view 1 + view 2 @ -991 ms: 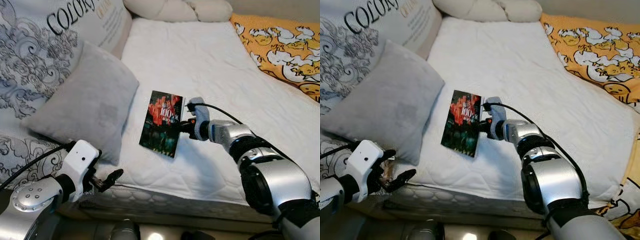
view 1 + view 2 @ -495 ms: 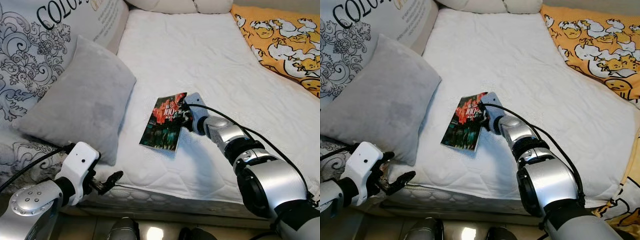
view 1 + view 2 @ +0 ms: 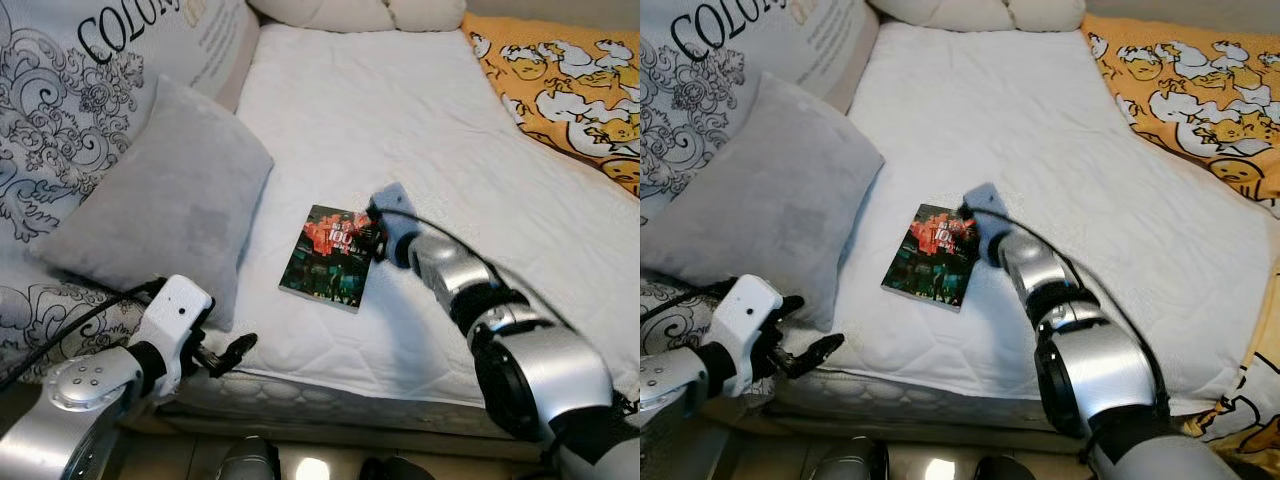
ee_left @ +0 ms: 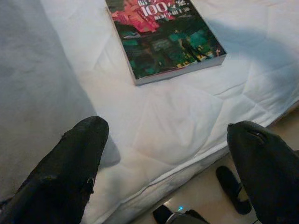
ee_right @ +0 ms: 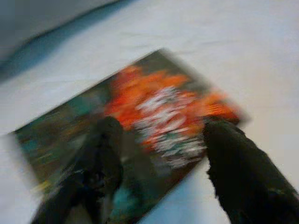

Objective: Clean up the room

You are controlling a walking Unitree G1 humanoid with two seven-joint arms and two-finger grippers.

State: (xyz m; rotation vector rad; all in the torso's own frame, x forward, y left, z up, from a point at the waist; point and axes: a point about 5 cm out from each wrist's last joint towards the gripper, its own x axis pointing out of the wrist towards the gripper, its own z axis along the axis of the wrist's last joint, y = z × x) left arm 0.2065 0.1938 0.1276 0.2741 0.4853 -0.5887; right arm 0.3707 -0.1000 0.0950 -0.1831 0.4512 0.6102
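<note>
Bed (image 3: 420,110) with white quilted cover is the landmark. Grey pillow (image 3: 160,200) leans at bed's left side. Book (image 3: 328,256) lies flat near bed's front edge, just right of pillow. Right hand (image 5: 161,144) over book's top corner, fingers spread open, not gripping. Left hand (image 4: 168,154) wide open, hovering off bed's front edge.
</note>
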